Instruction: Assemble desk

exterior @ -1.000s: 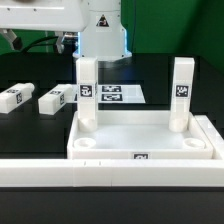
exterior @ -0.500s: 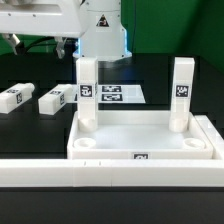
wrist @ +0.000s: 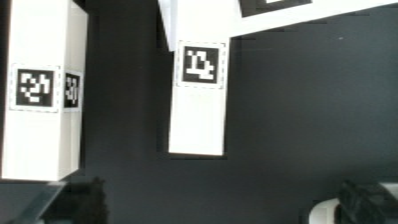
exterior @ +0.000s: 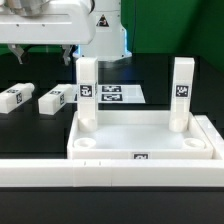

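Sliding across toward the exterior view's right since a second ago, now hanging over the loose legs (exterior: 52, 100)
Holding the gripper (wrist: 214, 205) spread wide and empty (dark fingertips (wrist: 80, 200) just showing in the wrist view) above both, lying flat on the black table (wrist: 302, 120); keeping well apart from the tabletop (exterior: 140, 132), sitting just behind the low wall (exterior: 110, 172) with two upright legs (exterior: 87, 95) in its far corner sockets

Matte black table (exterior: 30, 130), dark green backdrop (exterior: 172, 25) behind.
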`<move>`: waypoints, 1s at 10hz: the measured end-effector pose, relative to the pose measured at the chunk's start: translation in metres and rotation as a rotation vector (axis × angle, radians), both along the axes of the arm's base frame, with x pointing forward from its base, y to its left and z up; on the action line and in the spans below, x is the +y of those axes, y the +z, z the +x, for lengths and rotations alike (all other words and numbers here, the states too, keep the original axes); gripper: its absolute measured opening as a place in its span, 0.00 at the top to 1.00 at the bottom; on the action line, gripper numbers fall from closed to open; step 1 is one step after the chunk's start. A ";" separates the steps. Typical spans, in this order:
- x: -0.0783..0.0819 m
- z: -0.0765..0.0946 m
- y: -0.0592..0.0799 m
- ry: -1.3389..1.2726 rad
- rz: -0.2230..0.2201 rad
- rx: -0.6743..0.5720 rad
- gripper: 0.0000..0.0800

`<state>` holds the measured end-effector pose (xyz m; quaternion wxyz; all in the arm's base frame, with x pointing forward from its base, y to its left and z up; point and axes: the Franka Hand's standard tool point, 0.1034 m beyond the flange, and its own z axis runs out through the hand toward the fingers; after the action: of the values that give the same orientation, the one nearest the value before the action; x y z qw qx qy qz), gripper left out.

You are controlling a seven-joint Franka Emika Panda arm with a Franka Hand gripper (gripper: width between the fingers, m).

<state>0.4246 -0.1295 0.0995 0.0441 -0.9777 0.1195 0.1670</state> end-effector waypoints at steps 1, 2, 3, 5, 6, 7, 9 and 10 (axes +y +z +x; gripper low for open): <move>0.001 -0.003 0.000 0.017 0.032 0.075 0.19; -0.002 -0.004 -0.003 0.072 0.063 0.096 0.19; 0.001 -0.014 -0.008 0.079 0.087 0.153 0.19; 0.003 -0.026 -0.016 0.080 0.121 0.284 0.19; 0.004 -0.025 -0.016 0.081 0.136 0.343 0.19; 0.003 -0.022 -0.019 0.085 0.131 0.343 0.19; 0.000 -0.027 -0.025 0.071 0.128 0.361 0.19; -0.002 -0.031 -0.032 0.069 0.128 0.376 0.19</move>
<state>0.3933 -0.1314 0.0679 0.0776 -0.9280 0.0812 0.3552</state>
